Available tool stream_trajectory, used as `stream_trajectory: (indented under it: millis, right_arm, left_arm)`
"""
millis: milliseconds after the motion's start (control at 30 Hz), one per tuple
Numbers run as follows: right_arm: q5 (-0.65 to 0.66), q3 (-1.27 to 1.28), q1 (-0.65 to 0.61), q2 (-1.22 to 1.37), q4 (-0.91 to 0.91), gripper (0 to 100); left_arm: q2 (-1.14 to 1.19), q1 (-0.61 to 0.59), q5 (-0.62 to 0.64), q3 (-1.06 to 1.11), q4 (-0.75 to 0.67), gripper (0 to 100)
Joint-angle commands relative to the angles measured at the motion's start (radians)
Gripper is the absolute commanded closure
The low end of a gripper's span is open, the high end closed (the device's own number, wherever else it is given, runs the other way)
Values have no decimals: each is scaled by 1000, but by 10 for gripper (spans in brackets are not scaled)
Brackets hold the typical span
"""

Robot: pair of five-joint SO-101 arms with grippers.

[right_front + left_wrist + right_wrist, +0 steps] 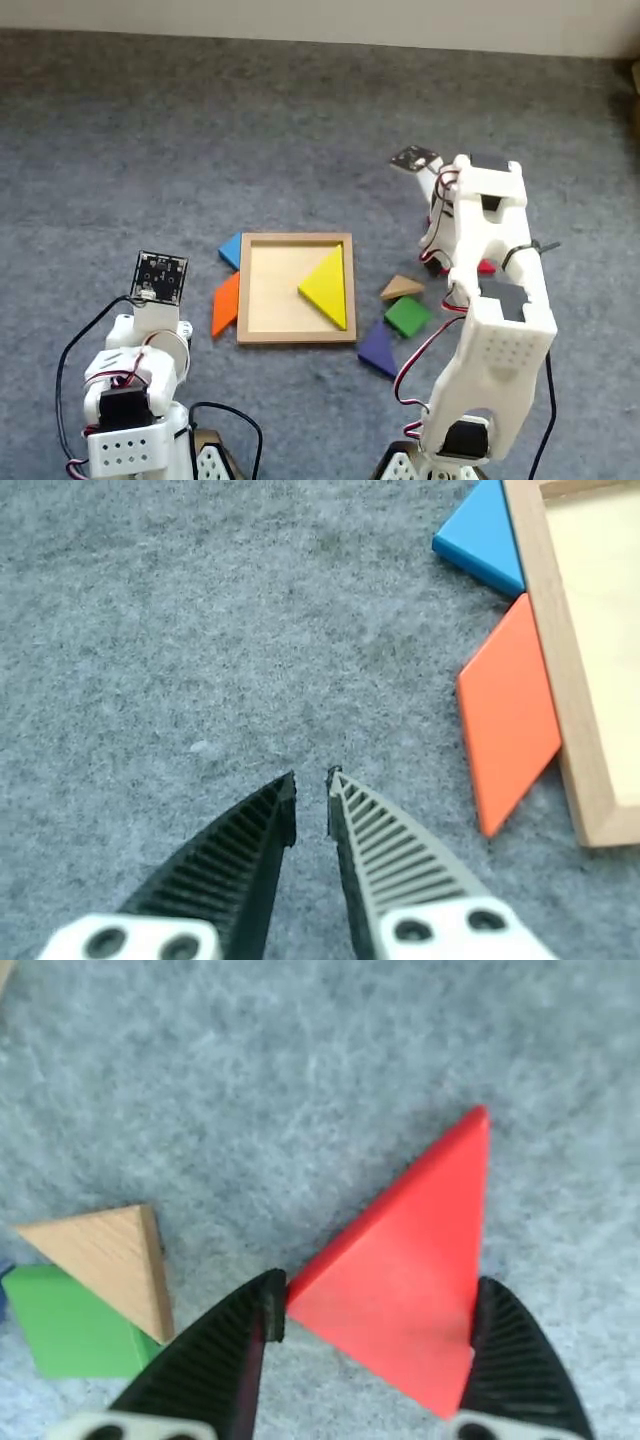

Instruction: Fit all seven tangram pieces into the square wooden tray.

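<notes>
High view: only the yellow triangle (328, 287) lies inside the tray (295, 238), so six pieces are left outside. The right gripper (378, 1295) jaws seem to pinch the red triangle (400, 1290), flat on the surface right of the tray. The left gripper (310, 778) jaws are almost pressed together, empty. The tray's left half is free

Left arm (135, 400): white shell, black motor, black cable.
Right arm (497, 310): white perforated shell, red cables.
Left hand (311, 780): black and grey ribbed fingers.
</notes>
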Motion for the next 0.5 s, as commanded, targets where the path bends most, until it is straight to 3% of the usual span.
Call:
stream_trajectory:
  millis: [0, 267, 467]
  right_arm:
    - [3, -93, 12, -16, 101, 799]
    - [2, -378, -18, -15, 348, 799]
    - [-97, -479, -102, -15, 400, 799]
  left_arm:
    - [-36, -8, 0, 21, -15, 926]
    - [-36, -7, 0, 21, -15, 926]
    - [-36, -5, 0, 21, -15, 926]
